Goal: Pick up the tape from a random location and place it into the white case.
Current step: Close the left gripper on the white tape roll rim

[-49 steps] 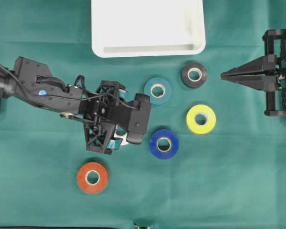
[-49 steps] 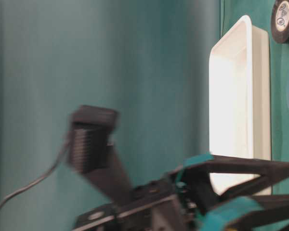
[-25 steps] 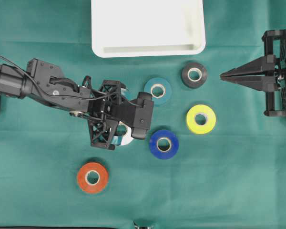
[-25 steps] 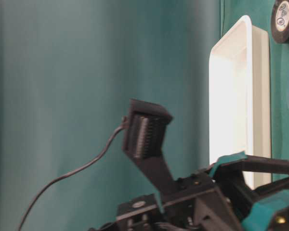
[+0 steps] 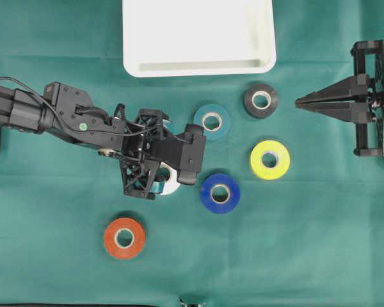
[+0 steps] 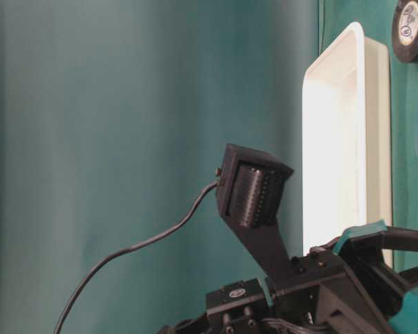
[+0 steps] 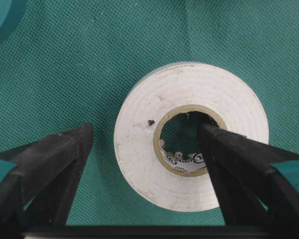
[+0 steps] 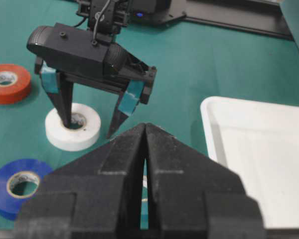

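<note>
The left gripper (image 7: 147, 144) has descended, jaws apart, straddling one wall of the white tape (image 7: 189, 149); grasp imminent. The white case (image 5: 198, 66) lies at 12 o'clock. The right gripper (image 5: 299, 101) stays closed.

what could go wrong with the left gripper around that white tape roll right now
1. The left gripper is open, with one finger down in the white tape roll's core and the other outside on the cloth. It would pinch only one wall, so the roll may tilt or swing when lifted.
2. The blue roll and teal roll lie near; a carry toward the white case could nudge the teal one.
</note>
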You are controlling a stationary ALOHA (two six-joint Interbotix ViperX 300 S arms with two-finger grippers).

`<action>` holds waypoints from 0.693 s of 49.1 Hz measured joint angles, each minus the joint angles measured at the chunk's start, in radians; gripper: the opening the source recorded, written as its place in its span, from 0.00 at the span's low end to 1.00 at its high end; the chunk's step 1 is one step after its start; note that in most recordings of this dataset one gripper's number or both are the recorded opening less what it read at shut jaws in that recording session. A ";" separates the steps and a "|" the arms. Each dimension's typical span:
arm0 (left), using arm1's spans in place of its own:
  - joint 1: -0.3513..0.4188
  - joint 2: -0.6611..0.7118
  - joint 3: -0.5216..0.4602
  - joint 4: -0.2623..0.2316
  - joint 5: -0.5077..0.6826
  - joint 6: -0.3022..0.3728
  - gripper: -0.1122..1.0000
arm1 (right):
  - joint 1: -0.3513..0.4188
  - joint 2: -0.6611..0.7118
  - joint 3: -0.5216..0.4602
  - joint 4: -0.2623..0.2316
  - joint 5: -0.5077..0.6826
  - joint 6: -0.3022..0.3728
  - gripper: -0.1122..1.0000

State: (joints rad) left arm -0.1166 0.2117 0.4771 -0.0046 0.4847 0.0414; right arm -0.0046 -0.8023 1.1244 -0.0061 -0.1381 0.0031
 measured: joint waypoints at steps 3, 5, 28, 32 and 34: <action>-0.002 0.000 0.002 0.000 0.002 0.000 0.93 | 0.000 0.000 0.000 0.000 0.000 0.000 0.10; 0.000 0.000 0.000 0.000 0.002 -0.002 0.87 | 0.000 0.000 0.000 0.000 -0.002 0.000 0.10; 0.000 -0.002 0.000 0.002 0.037 0.002 0.33 | 0.000 0.002 0.000 0.000 0.000 0.000 0.10; -0.002 -0.003 0.000 0.003 0.038 0.002 0.33 | 0.000 0.002 0.000 0.000 0.000 0.000 0.10; -0.002 -0.005 0.002 0.003 0.040 0.002 0.33 | 0.002 0.003 0.000 0.000 0.000 -0.002 0.10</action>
State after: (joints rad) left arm -0.1181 0.2071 0.4786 -0.0015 0.5246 0.0430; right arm -0.0031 -0.7992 1.1244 -0.0061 -0.1381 0.0015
